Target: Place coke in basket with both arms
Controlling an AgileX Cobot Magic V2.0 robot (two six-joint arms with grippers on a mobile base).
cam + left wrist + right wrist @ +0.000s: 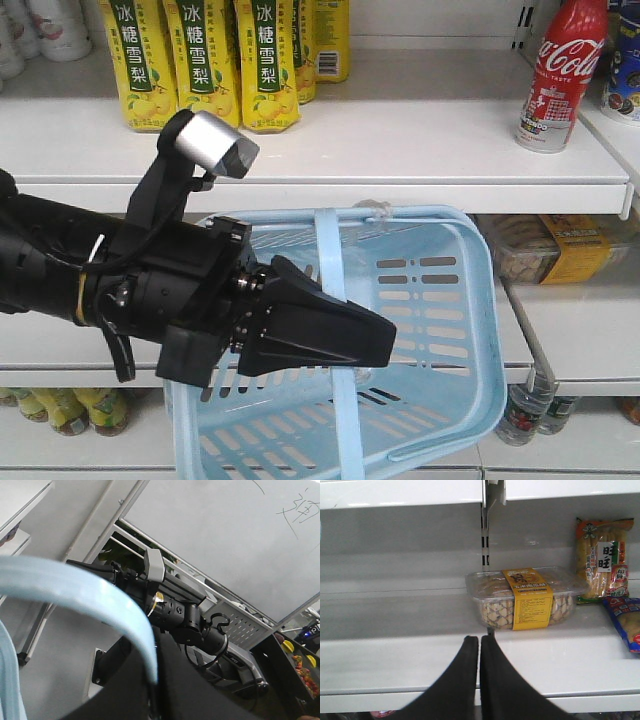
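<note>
Closest, our left gripper (383, 345) is pinched shut on the light-blue strap of the basket (450, 300), and our right gripper (479, 639) is squeezed almost closed on nothing. Farther back we see the coke (560, 75) standing straight up, neck on top, near the right end of the top shelf (400, 140), with white "Coca-Cola" running across its side. The yellow cartons (205, 60) marked "冰糖雪梨" stand further left.
</note>
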